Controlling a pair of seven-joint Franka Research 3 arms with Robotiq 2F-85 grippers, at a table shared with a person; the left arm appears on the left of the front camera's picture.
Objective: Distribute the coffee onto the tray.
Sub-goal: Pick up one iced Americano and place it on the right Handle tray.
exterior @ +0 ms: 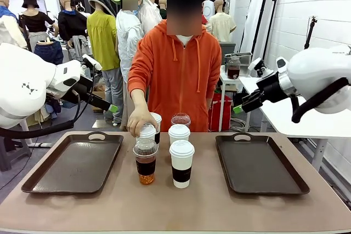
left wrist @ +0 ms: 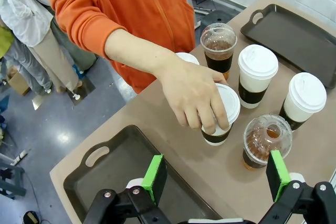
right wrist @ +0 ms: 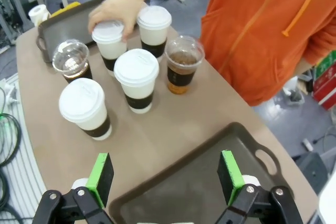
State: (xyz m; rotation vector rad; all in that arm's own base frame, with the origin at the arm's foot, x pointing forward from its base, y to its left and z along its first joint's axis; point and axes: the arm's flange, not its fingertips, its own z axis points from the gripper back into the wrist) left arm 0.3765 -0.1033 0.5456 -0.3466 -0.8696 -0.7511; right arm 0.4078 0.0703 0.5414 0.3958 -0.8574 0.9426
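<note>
While a person's hand (left wrist: 197,98) grips one brown-banded white paper cup (left wrist: 232,103), the six coffees (exterior: 181,163) cluster on the tan table (exterior: 208,206) between two dark trays (exterior: 74,165); the left gripper (left wrist: 216,176) and right gripper (right wrist: 165,174) both gape wide, empty.

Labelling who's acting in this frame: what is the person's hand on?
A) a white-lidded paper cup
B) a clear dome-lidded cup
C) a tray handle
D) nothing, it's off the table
A: the hand wraps over the lid of a white paper cup standing on the table among the other cups.
</note>
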